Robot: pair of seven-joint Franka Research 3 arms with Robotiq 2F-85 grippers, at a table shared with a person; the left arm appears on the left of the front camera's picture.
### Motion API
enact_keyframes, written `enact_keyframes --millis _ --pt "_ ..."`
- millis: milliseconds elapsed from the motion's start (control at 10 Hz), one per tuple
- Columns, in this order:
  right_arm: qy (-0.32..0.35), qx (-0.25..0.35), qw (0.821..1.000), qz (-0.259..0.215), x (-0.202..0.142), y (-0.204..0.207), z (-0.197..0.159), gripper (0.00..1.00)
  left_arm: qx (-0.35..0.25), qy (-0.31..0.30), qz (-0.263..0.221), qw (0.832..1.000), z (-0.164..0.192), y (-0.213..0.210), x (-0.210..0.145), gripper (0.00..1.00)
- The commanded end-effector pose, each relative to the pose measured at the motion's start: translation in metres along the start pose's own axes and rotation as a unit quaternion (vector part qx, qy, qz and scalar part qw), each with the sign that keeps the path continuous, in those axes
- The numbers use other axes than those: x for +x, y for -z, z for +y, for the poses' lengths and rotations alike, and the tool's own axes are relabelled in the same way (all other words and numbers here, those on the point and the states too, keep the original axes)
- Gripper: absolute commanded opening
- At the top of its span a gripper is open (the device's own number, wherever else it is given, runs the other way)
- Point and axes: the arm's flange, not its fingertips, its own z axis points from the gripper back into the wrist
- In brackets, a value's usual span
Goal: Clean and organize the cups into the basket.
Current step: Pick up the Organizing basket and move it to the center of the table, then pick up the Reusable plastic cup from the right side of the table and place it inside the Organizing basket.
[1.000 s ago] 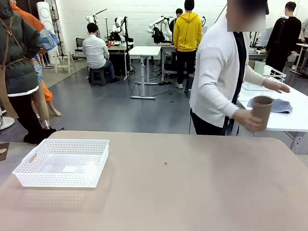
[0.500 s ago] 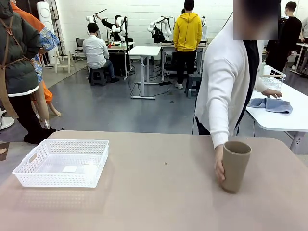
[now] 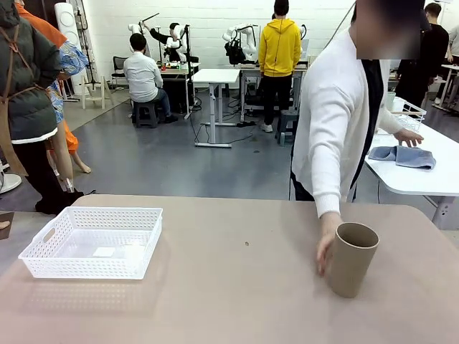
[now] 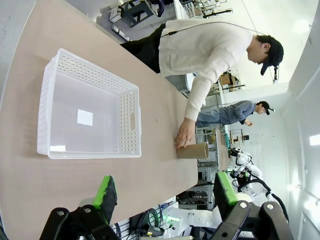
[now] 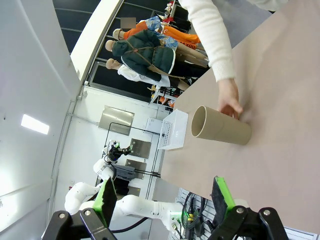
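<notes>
Cup (image 3: pixel 352 258) upright on desk (image 3: pixel 237 301), right side, person's hand (image 3: pixel 326 247) touching it, basket (image 3: pixel 115 211) well apart at left; left fingers (image 4: pixel 106 192) and right fingers (image 5: pixel 106 196) spread, empty; reaching now risks bumping hand or toppling the light cup.

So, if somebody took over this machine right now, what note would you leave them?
Left end effector: open, empty.
Right end effector: open, empty.
Plain brown paper cup: upright on the tan table, robot's right side, a person's hand on it.
White lattice plastic basket: robot's left side, no cups inside.
Done: nothing yet.
Left: move the cup into the basket.
</notes>
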Motion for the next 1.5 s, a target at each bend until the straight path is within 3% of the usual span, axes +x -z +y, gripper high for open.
enact_keyframes --millis 0,100,200,300,400,700,900,1100,1200,1300,1400 --pt "-0.001 0.004 1.000 0.001 0.000 0.000 0.000 1.00 -0.005 0.001 -0.001 1.000 -0.001 -0.001 0.001 1.00" --pt "0.000 0.000 1.000 0.000 0.000 0.000 0.000 1.00 0.000 0.000 0.000 1.000 0.000 0.000 0.000 1.00" --pt "-0.122 -0.023 0.992 0.035 -0.001 0.008 0.003 1.00 0.055 0.043 0.039 0.997 -0.004 0.015 0.007 1.00" --pt "-0.205 -0.038 0.976 0.064 0.001 0.020 0.003 1.00 0.162 0.116 0.057 0.978 -0.011 0.034 0.016 1.00" --pt "-0.242 -0.039 0.966 0.086 0.003 0.034 0.000 1.00 0.247 0.160 0.070 0.953 -0.018 0.052 0.028 1.00" --pt "-0.301 -0.021 0.941 0.154 0.011 0.077 -0.015 1.00 0.392 0.226 0.139 0.881 -0.035 0.102 0.038 1.00" --pt "-0.305 -0.011 0.934 0.184 0.010 0.101 -0.027 1.00 0.443 0.245 0.159 0.847 -0.032 0.130 0.028 1.00" --pt "-0.336 -0.001 0.921 0.197 0.003 0.121 -0.030 1.00 0.460 0.244 0.162 0.838 -0.027 0.147 0.020 1.00" --pt "-0.333 -0.009 0.923 0.192 0.001 0.126 -0.031 1.00 0.458 0.237 0.165 0.841 -0.024 0.153 0.018 1.00" --pt "-0.278 -0.024 0.939 0.203 0.001 0.124 -0.032 1.00 0.451 0.226 0.159 0.848 -0.022 0.154 0.018 1.00" --pt "-0.318 -0.003 0.927 0.199 0.013 0.114 -0.028 1.00 0.453 0.246 0.174 0.839 -0.024 0.150 0.020 1.00"
